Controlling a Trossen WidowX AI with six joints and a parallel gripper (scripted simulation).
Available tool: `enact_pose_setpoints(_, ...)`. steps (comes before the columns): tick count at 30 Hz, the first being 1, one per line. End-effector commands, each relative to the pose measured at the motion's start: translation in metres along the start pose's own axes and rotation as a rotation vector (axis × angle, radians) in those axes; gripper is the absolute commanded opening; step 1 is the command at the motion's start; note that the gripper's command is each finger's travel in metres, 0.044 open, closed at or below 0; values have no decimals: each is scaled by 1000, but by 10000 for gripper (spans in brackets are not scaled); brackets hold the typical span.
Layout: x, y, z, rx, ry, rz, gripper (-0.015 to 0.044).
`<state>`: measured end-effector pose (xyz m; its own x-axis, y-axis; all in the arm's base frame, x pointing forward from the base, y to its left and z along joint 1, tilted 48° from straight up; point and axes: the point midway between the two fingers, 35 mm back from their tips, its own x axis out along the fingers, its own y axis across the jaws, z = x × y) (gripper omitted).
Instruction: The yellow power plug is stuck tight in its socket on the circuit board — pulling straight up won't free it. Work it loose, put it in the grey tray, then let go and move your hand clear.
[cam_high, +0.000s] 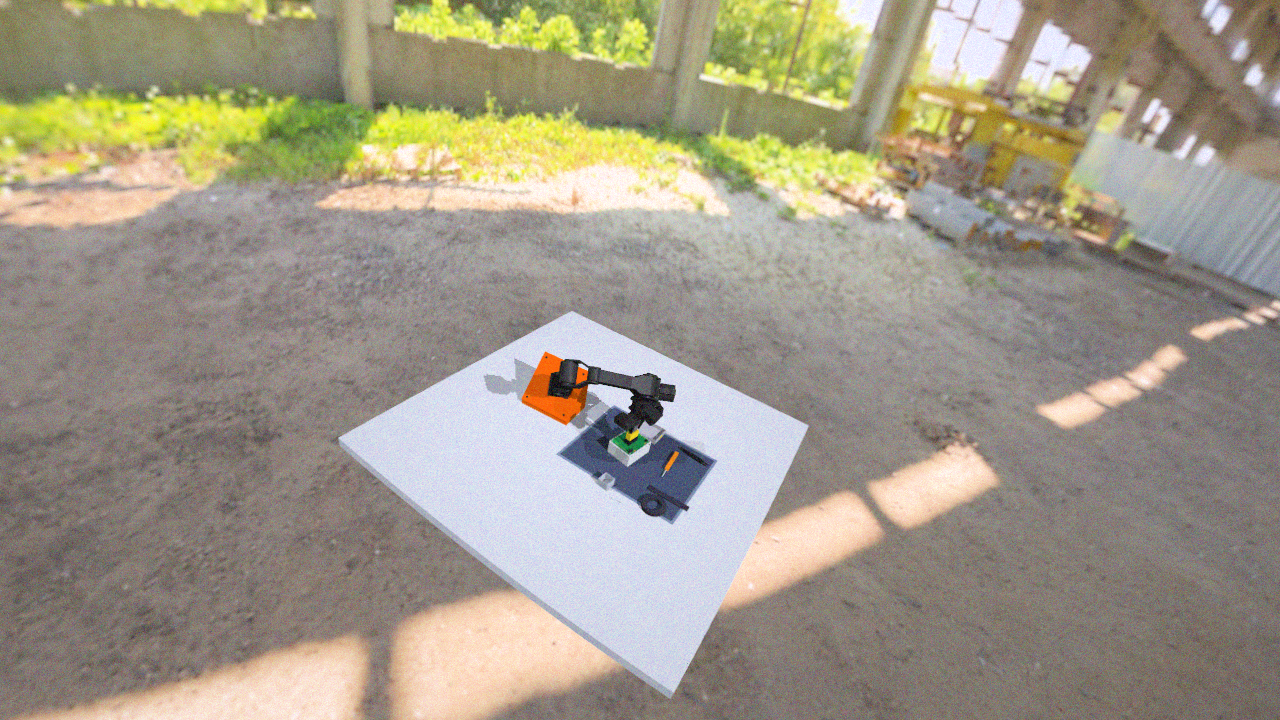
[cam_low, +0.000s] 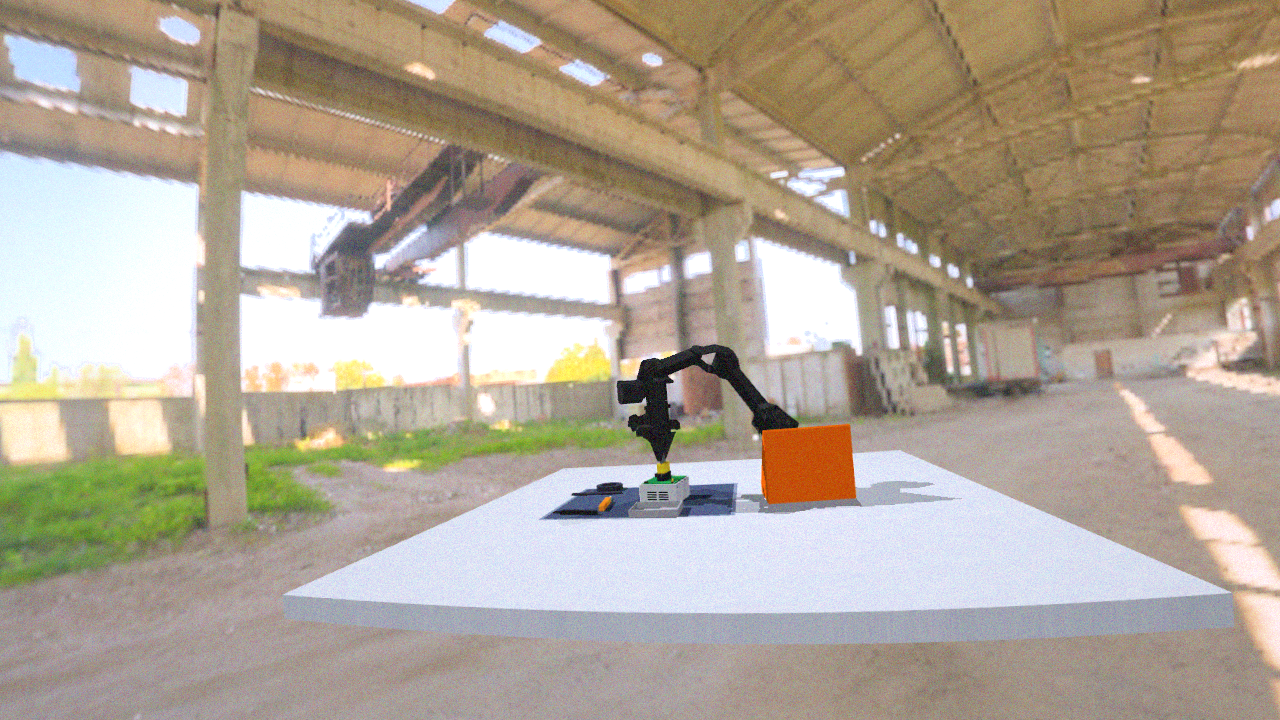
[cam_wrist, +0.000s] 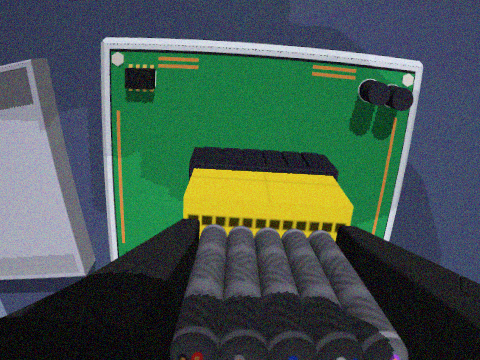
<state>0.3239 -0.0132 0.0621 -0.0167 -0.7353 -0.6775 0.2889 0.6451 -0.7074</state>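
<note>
grey tray (cam_high: 656, 433) (cam_low: 656, 510) (cam_wrist: 67, 175) sits just beside the circuit board (cam_high: 637, 440) (cam_low: 680, 480) (cam_wrist: 250, 110).

Five grey cables (cam_wrist: 270, 260)

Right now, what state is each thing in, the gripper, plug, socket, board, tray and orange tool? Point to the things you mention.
Gripper (cam_high: 631, 430) (cam_low: 662, 461) (cam_wrist: 268, 240): shut on the plug.
Plug (cam_high: 631, 435) (cam_low: 663, 468) (cam_wrist: 267, 192): gripped, at the socket, not in the tray.
Socket (cam_wrist: 260, 159): on the board, plug at it.
Board (cam_wrist: 250, 110): face up on its white box.
Tray (cam_low: 656, 513) (cam_wrist: 65, 165): upright, without the plug.
Orange tool (cam_high: 670, 462) (cam_low: 605, 504): lying on the mat.
</note>
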Motion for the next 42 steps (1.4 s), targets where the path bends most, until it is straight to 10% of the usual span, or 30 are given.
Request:
enact_pose_setpoints(1,-5,-1,0,-3,-3,-5,0)
enact_pose_setpoints(23,-20,-13,1,-3,-3,134,0)
enact_pose_setpoints(42,-22,5,0,-2,-4,-78,0)
